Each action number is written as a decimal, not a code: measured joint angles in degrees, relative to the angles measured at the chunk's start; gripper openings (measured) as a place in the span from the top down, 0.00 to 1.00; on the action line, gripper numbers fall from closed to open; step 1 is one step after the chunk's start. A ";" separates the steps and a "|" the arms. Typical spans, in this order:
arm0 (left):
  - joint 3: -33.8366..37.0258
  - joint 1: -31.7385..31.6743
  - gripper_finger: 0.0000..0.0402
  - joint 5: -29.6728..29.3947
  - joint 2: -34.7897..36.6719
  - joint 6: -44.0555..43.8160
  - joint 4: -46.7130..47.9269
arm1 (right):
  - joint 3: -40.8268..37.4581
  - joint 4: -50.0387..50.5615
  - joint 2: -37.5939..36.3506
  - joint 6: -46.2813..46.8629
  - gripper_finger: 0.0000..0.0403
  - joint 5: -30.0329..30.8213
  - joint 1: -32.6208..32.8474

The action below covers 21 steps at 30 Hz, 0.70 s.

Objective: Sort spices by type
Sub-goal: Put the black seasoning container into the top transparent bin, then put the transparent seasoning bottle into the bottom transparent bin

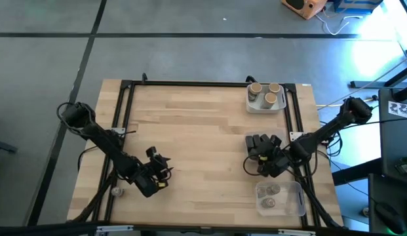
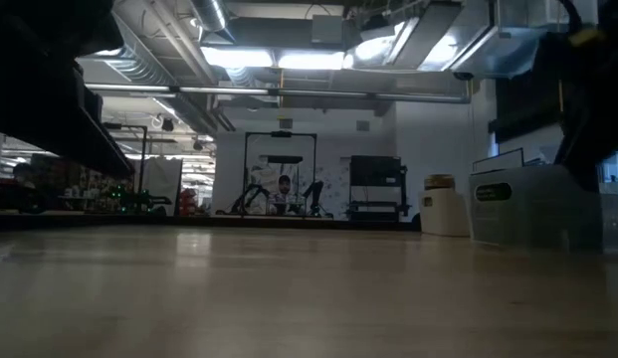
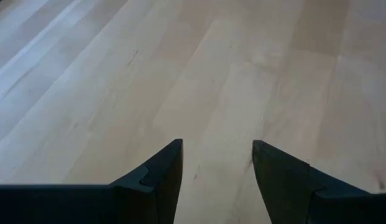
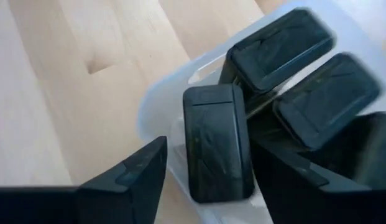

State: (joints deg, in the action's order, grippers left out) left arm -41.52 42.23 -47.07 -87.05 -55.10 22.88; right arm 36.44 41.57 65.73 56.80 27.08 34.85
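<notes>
Several dark grey blocky spices [image 1: 261,143] lie crowded in a clear tray [image 4: 156,99] at the table's right middle. My right gripper [image 4: 209,144] hangs over that tray, slanting down, open, its fingers on either side of one block [image 4: 216,149] that lies flat in the tray. Tan-topped round jars [image 1: 265,96] stand in a white tray [image 1: 251,105] at the far right. Small silver round spices [image 1: 270,195] sit in a second clear tray [image 1: 295,200] at the near right. My left gripper [image 3: 217,180] is open over bare wood at the near left [image 1: 160,172]. My right gripper stands astride the dark block's long sides, coming slanting from above. A strip of tray shows between one finger [image 4: 140,174] and the block. The other finger [image 4: 286,180] lies close against the block's edge [image 4: 248,155]; whether it touches I cannot tell.
A black frame [image 1: 190,84] runs along the table's far edge and sides. A small round greyish thing [image 1: 116,191] lies by the near left edge, just inside the frame rail. Bare wood fills the table's middle [image 1: 196,137].
</notes>
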 joint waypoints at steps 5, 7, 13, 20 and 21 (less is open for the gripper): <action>0.00 -1.30 0.48 0.92 0.00 1.59 -0.01 | 9.96 12.86 0.00 -0.02 0.40 -0.32 0.00; 0.00 -2.33 0.43 2.46 0.00 2.83 -0.41 | 14.11 16.69 0.00 -0.30 0.39 0.96 0.00; -1.63 -5.76 0.32 12.01 1.03 14.46 -5.29 | 20.14 8.67 0.00 -10.37 0.39 8.54 0.04; -10.63 -3.74 0.29 25.67 3.98 21.96 2.50 | 20.12 -9.05 4.37 -24.44 0.39 13.43 0.02; -12.40 -3.04 0.29 27.02 4.19 22.23 5.14 | 20.12 -10.84 5.49 -25.89 0.39 14.14 0.02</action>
State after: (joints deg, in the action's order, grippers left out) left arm -53.91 39.19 -20.05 -82.86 -32.87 28.02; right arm 56.55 30.73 71.22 30.90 41.22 34.87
